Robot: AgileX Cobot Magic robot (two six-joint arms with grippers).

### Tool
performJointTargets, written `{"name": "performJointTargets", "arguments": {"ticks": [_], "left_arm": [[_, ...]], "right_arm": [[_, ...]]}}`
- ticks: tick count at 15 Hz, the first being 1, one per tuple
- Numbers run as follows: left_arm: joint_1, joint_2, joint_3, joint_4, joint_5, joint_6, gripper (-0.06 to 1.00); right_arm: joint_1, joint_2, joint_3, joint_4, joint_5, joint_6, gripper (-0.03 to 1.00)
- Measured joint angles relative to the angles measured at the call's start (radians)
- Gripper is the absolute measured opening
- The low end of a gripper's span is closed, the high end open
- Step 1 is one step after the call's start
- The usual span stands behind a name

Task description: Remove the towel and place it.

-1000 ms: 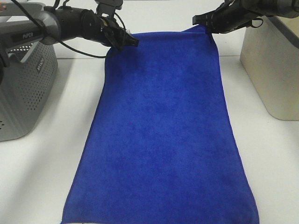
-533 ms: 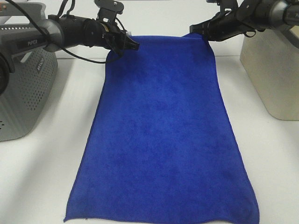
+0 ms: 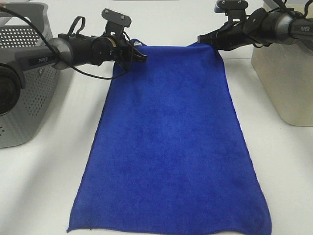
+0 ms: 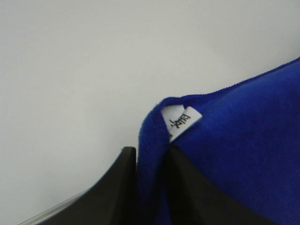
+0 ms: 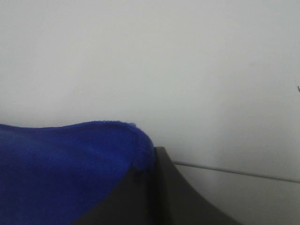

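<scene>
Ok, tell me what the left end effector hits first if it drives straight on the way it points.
The towel itself: the left end effector points across its far edge toward the right end effector. Depth is uncertain.

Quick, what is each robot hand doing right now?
Left gripper: towel corner between its jaws, grip looks loosening.
Right gripper: shut on the towel's other far corner.

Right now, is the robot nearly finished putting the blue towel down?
Nearly. Done: the towel lies spread flat on the table, out of the grey basket. In hand: the left end effector and right end effector each sit at a far corner. Left: letting go.
</scene>
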Motion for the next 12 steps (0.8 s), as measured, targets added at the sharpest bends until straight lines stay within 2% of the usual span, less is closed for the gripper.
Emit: {"name": "performJointTargets", "arguments": {"ticks": [2,3,4,6,8,9,10,12], "left_arm": [[0.001,0.014,0.000,0.000,-0.023,0.000,0.29],[0.001,0.020,0.000,0.000,-0.037,0.000,0.33],[0.001,0.026,0.000,0.000,-0.055,0.005,0.38],[0.013,0.031,0.000,0.001,-0.089,0.015,0.45],[0.030,0.031,0.000,0.000,-0.100,0.015,0.46],[0.042,0.031,0.000,-0.002,-0.101,0.015,0.47],[0.052,0.031,0.000,-0.002,-0.101,0.016,0.52],[0.052,0.028,0.000,-0.002,-0.102,0.033,0.59]], "right_arm": [[0.000,0.017,0.000,0.001,-0.012,-0.001,0.03],[0.000,0.022,0.000,0.001,-0.014,-0.001,0.09],[0.000,0.026,0.000,0.001,-0.014,-0.001,0.19],[0.000,0.027,0.000,0.001,-0.019,-0.001,0.51],[0.000,0.027,0.000,0.000,-0.020,-0.003,0.64],[0.000,0.027,0.000,0.000,-0.019,-0.004,0.68],[0.000,0.027,0.000,0.000,-0.005,-0.012,0.70],[0.000,0.014,0.000,-0.009,0.037,-0.018,0.71]]}}
